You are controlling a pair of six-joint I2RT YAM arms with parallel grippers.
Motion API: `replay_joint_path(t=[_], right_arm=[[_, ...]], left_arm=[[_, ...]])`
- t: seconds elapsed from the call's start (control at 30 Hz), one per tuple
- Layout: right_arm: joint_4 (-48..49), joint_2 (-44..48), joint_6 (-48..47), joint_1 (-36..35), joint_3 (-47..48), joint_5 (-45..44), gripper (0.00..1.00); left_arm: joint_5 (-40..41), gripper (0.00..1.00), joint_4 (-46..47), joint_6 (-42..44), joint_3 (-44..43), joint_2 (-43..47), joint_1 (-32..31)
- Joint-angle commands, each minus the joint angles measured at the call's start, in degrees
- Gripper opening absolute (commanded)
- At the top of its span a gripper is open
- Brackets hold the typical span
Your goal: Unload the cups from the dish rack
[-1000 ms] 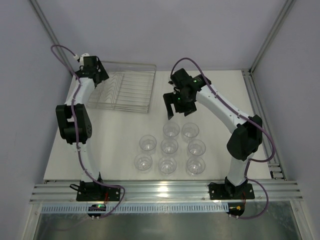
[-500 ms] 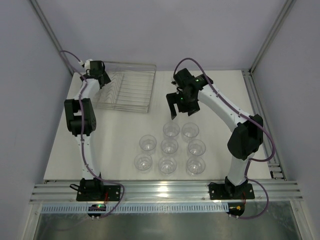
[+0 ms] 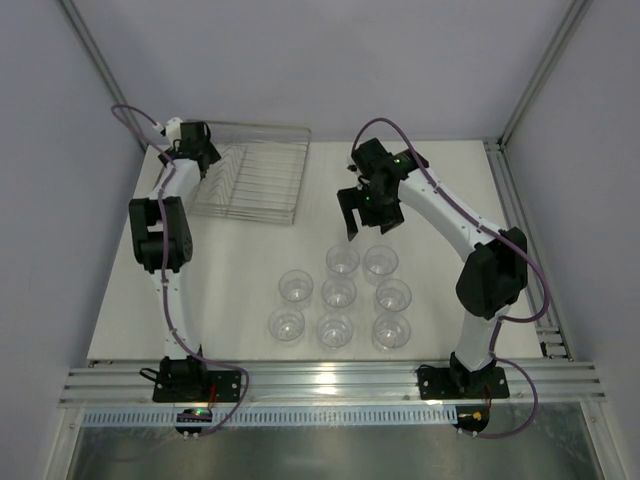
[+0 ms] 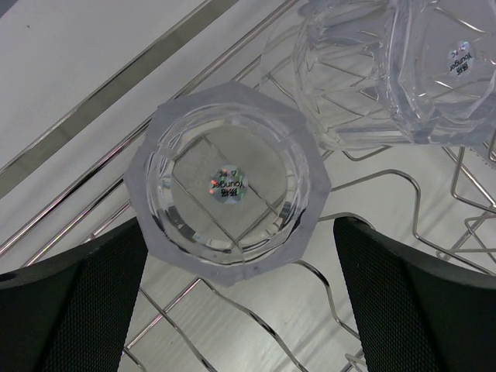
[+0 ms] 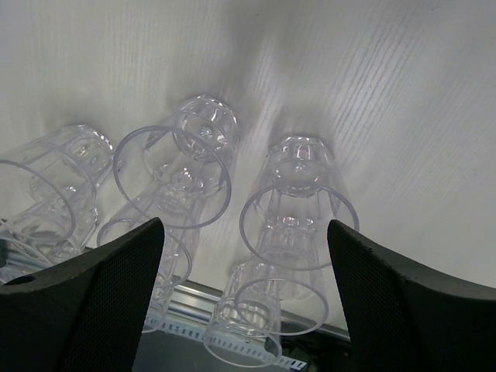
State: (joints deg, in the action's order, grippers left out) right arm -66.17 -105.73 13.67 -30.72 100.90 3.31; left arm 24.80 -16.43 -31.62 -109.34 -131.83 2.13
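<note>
**Two cups in the rack, eight on the bench**

The left end effector (image 4: 240, 226) points down into the dish rack (image 3: 255, 185). The rack lies under it and stretches away to its right. Its two fingers (image 4: 70, 310) are apart. Directly below, in the gap between them, one cup (image 4: 229, 186) sits on the rack wires, and a small sticker (image 4: 227, 184) shows in the middle of its base. The cup nearly fills the gap, but I cannot tell if the fingers touch its sides. A little beyond this end effector and to its right, a second cup (image 4: 418, 70) lies tilted in the rack, just beside the first one.

The right end effector (image 3: 348, 222) hangs above the white bench (image 3: 230, 290), well apart from the rack, which is on its left. It also has its fingers (image 5: 77, 310) spread wide, and nothing is held between them. Below it, on the side toward the arm bases, eight cups (image 3: 339, 292) stand upright on the bench with the rims up. They stand close together in short rows. The nearest cup (image 3: 343, 259) of this group is just under the fingertips, not touching them.
</note>
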Motion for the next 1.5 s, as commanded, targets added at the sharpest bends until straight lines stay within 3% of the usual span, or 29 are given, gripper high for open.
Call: replay_joint_path(t=[0.0, 0.4, 0.73, 1.0, 1.23, 1.47], right_arm=[[0.1, 2.8, -0.5, 0.0, -0.4, -0.2, 0.88], [0.1, 2.4, -0.6, 0.1, -1.2, -0.1, 0.88], [0.5, 2.1, -0.8, 0.7, -2.0, 0.7, 0.88], [1.0, 2.1, -0.6, 1.4, -2.8, 1.3, 0.88], [1.0, 1.7, -0.7, 1.4, -2.8, 1.7, 0.88], [1.0, 2.0, -0.7, 1.5, -3.3, 1.4, 0.88]], left_arm=[[3.9, 1.0, 5.0, -2.6, 0.6, 5.5, 0.5], [2.2, 1.0, 9.2, -6.4, 7.9, 12.0, 0.6], [3.0, 1.0, 1.2, -6.2, -3.1, 2.8, 1.2], [3.2, 1.0, -2.0, -5.7, -2.9, 2.2, 1.2], [4.8, 1.0, 0.9, -3.7, -1.5, 1.5, 1.3], [4.8, 0.78, 1.0, -2.7, -3.3, -1.2, 1.4]])
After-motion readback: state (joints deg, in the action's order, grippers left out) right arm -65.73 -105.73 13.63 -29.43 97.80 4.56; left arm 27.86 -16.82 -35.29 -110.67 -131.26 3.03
